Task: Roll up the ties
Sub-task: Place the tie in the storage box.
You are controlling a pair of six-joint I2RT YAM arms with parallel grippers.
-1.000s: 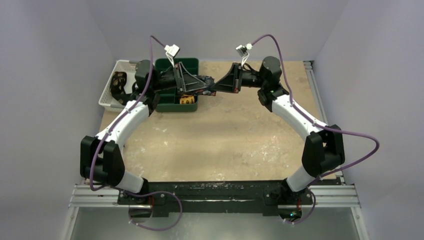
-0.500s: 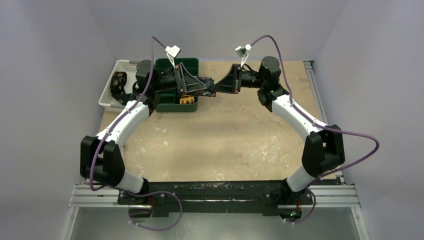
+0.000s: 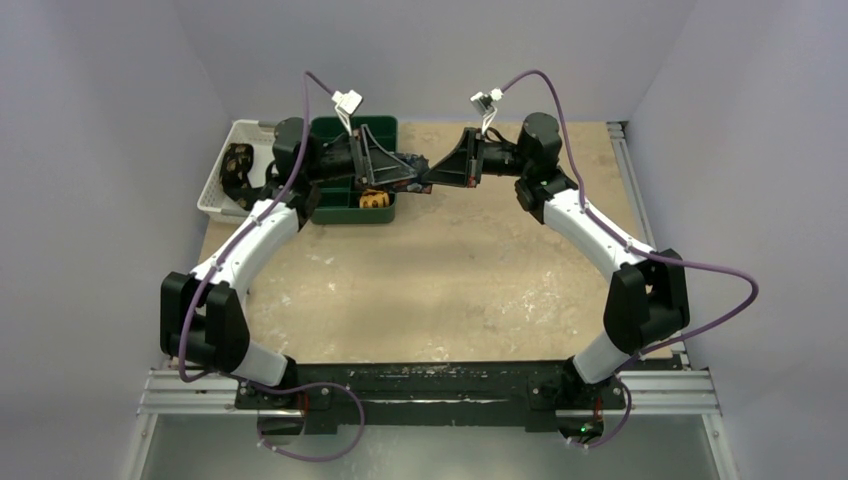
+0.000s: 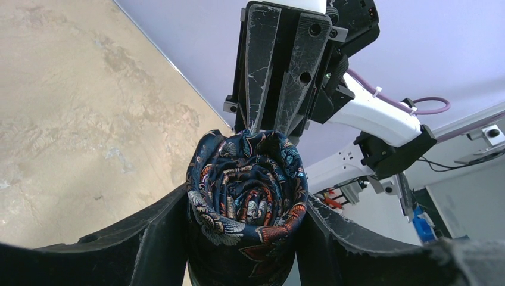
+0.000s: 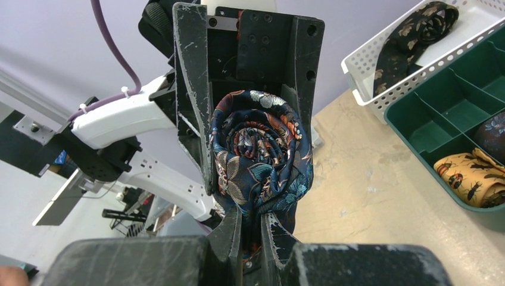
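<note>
While the dark navy fabric tie with the coloured print (image 5: 262, 149) is wound into a tight roll, it is not yet put away. It hangs in the air between your two arms, just beside the right edge of the green plastic compartment tray (image 5: 432, 131) and above the sandy table top (image 5: 369, 179).

The left gripper (image 4: 247, 199) has its fingers apart with the roll between them, and they touch both flanks. How firmly they press, I cannot tell. The right gripper (image 5: 251, 220) is pinched together on only a thin fold at the rim of the roll.

Please be careful here. If the left fingers give way, only this small pinch carries the roll. The cloth looks smooth, so I think the coil may spring loose or drop a tail. If it slips out completely, it will land on the table and not in a compartment. One compartment already holds a yellow printed tie (image 5: 470, 179). Pushing your roll against a divider could also open it.
</note>
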